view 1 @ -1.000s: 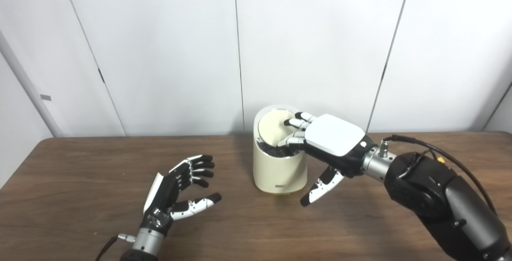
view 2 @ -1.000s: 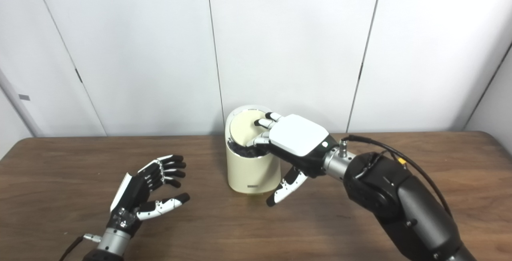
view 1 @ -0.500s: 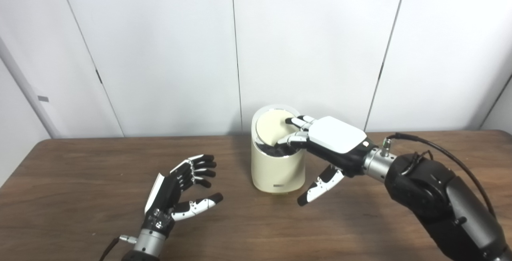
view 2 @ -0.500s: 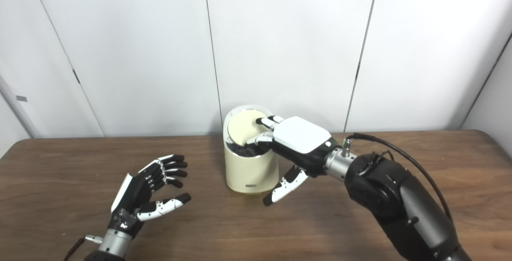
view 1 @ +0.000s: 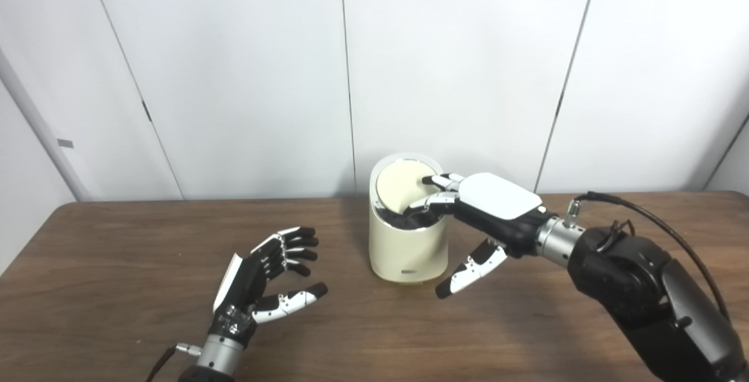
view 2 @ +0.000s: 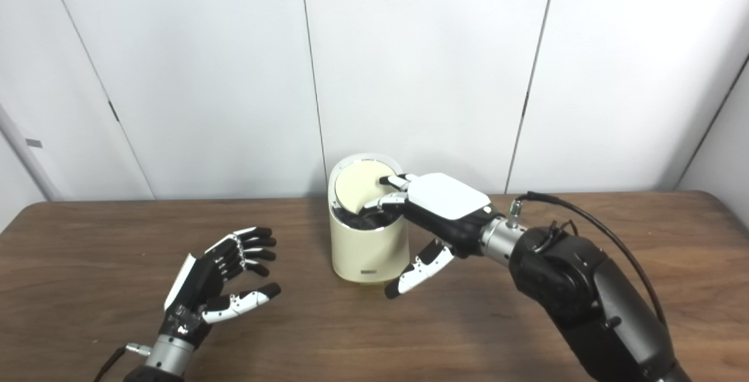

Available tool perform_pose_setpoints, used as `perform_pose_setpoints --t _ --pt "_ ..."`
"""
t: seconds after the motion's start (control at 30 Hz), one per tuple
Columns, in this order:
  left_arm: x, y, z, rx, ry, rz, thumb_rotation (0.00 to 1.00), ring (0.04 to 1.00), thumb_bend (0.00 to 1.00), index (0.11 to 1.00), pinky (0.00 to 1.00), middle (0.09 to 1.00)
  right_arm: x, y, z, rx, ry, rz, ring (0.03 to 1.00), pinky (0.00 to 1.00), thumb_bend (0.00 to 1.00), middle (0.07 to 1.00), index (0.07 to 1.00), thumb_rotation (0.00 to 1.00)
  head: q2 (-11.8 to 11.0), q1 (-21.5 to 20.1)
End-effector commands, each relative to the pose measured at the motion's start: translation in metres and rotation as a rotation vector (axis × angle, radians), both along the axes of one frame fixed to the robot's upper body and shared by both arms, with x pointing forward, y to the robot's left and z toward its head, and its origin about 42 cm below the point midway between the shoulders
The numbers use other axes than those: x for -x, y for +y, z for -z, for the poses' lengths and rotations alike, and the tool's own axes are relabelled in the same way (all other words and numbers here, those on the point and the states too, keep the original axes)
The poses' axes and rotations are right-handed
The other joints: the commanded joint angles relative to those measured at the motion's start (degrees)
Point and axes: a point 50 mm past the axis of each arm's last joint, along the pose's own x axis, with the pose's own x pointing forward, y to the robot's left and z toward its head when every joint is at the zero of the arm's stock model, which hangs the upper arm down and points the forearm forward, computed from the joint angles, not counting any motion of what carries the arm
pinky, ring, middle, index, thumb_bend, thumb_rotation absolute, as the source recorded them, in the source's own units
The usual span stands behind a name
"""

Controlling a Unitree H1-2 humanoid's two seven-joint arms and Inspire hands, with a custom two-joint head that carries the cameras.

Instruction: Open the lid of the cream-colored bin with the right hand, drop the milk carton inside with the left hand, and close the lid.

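Note:
The cream-colored bin stands at the middle of the wooden table, close to the wall. Its round lid is tilted, with a dark gap showing along its front edge. My right hand reaches in from the right; its fingertips rest on the lid's right side and its thumb hangs down beside the bin, holding nothing. My left hand hovers over the table to the left of the bin, palm turned inward, fingers spread and empty. No milk carton shows in either view.
The brown table runs the full width of the view. White wall panels stand right behind the bin. A black cable arcs over my right forearm.
My right hand has drawn back slightly to the right, so its fingers now sit nearer the lid's right rim. The lid stays tilted. The left hand has barely moved.

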Motion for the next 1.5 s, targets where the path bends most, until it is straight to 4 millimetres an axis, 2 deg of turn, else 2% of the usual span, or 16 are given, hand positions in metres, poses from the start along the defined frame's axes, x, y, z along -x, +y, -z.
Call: perform_pose_setpoints --t 0.0,0.2,0.33,0.53,1.03,1.1,1.23,1.37,1.47 --pt "-0.009 0.0 -0.02 -0.004 -0.07 -0.002 0.04 0.67 0.68 0.771 0.56 0.732 -0.001 -0.005 -0.002 0.001 0.02 0.018 0.985 1.0 0.72 0.822 0.818 0.51 0.02 0.01" --pt "-0.01 0.001 -0.02 0.006 -0.07 0.001 0.04 0.672 0.69 0.772 0.57 0.733 -0.002 -0.006 -0.007 -0.053 0.004 0.023 0.982 1.0 0.71 0.817 0.815 0.52 0.25 -0.07" --pt "-0.011 0.002 -0.019 0.004 -0.068 0.002 0.03 0.675 0.68 0.773 0.57 0.734 -0.004 -0.008 -0.023 -0.111 -0.05 0.036 0.998 1.0 0.68 0.835 0.824 0.55 0.06 -0.39" --pt "-0.012 0.001 -0.019 0.01 -0.069 0.005 0.01 0.671 0.67 0.774 0.57 0.732 -0.005 -0.011 -0.044 -0.149 -0.102 0.055 1.0 1.0 0.65 0.838 0.826 0.52 -0.16 -0.5" --pt "-0.011 0.0 -0.019 -0.005 -0.069 -0.006 0.07 0.671 0.7 0.769 0.57 0.73 -0.009 -0.017 -0.054 -0.156 -0.16 0.071 0.993 1.0 0.67 0.821 0.812 0.51 -0.28 -0.6" --pt "-0.011 0.0 -0.02 -0.002 -0.071 -0.003 0.06 0.67 0.7 0.768 0.57 0.728 -0.009 -0.018 -0.053 -0.173 -0.172 0.069 0.96 0.96 0.68 0.814 0.807 0.45 -0.27 -0.64" --pt "-0.011 0.0 -0.02 0.002 -0.068 -0.001 0.04 0.671 0.69 0.769 0.58 0.729 -0.008 -0.025 -0.047 -0.168 -0.189 0.076 0.883 0.73 0.72 0.83 0.834 0.39 -0.15 -0.81" --pt "-0.012 0.0 -0.02 0.006 -0.074 0.012 0.04 0.672 0.68 0.774 0.57 0.733 -0.005 -0.033 -0.039 -0.218 -0.148 0.102 0.863 0.69 0.74 0.863 0.861 0.29 -0.24 -0.61" --pt "-0.012 0.001 -0.021 0.002 -0.077 0.009 0.04 0.668 0.69 0.773 0.57 0.729 -0.001 -0.043 -0.031 -0.259 -0.114 0.114 0.864 0.71 0.73 0.879 0.883 0.27 -0.35 -0.76"
